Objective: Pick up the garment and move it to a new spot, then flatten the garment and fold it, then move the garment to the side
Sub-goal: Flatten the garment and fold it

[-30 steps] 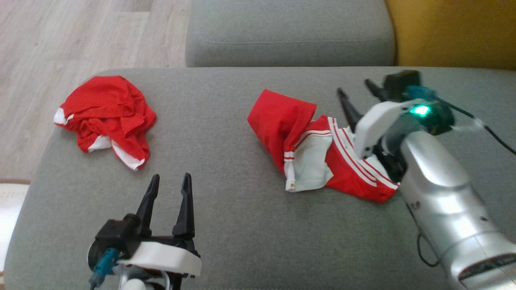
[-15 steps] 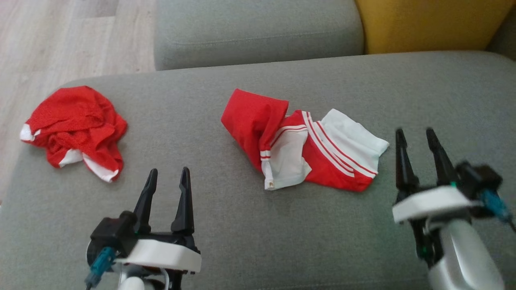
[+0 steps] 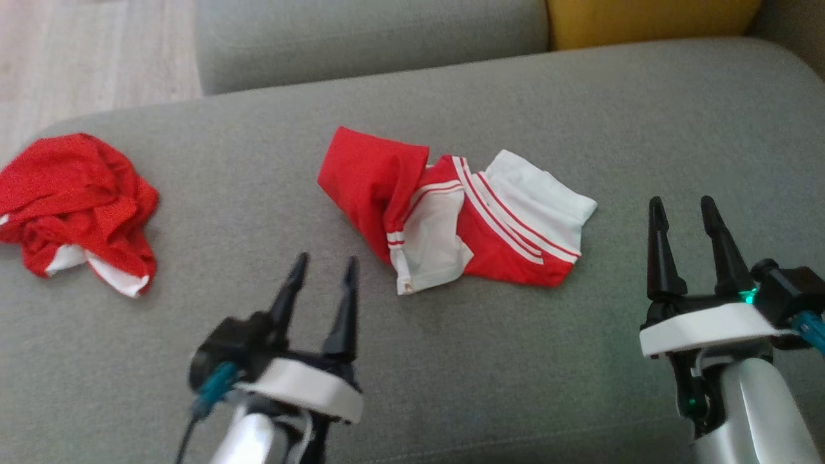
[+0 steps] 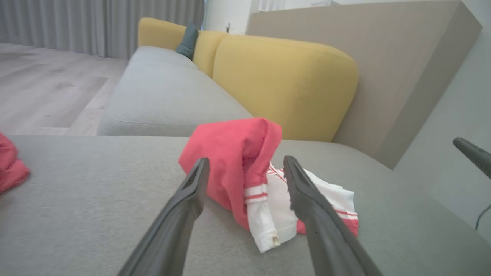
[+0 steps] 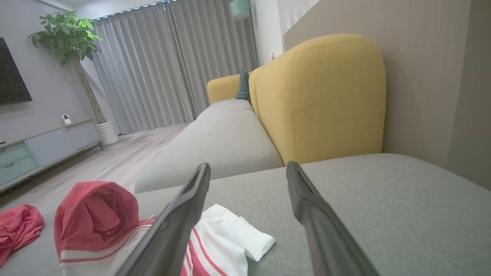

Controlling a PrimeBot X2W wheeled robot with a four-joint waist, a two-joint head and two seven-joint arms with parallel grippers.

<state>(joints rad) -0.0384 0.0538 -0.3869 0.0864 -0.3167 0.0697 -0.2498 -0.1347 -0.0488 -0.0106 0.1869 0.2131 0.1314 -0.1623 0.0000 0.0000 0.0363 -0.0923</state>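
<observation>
Garment (image 3: 464,225) lies bunched on the sofa (image 3: 644,109); you look to be at the flattening step; left gripper (image 3: 325,261) just short of it and right gripper (image 3: 681,203) beside it both gape, empty; next, pinch opposite edges and spread.

Left gripper (image 3: 326,260) and right gripper (image 3: 682,201): each has two long, tapering black fingers (image 3: 660,258) on a black block; a curved white plate (image 3: 702,325) sits under each block; glossy silver forearm (image 3: 754,412) behind; teal connector (image 3: 216,385) with a dark cable (image 3: 185,441) at the left wrist; small green light (image 3: 747,296) on the right wrist.
</observation>
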